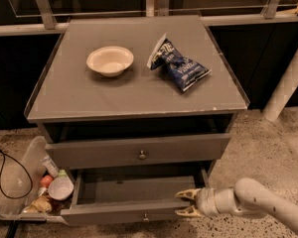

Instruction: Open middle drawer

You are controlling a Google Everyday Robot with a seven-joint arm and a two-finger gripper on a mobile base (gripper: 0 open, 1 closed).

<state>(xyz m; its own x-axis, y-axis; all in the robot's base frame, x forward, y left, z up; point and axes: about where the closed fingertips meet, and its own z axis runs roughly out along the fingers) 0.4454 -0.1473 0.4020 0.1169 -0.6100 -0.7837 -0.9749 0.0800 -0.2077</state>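
The blue crisp bag (pixel 179 66) lies right of the desktop's (pixel 114 95) middle, its print too small to read. A cream paper bowl (pixel 110 60) sits left of it. Below the desk's front edge, under a closed upper drawer (pixel 139 150), the middle drawer (pixel 114 213) stands pulled out. A clear bin (pixel 17 185) off the front left corner holds a cup and bottles. The end effector (pixel 187 204), fingers apart, straddles the middle drawer front's right end; I cannot tell whether they touch.

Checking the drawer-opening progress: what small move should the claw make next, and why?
Probably draw the middle drawer a little farther straight out: the claw sits at its front's right end, and it is only partly out.
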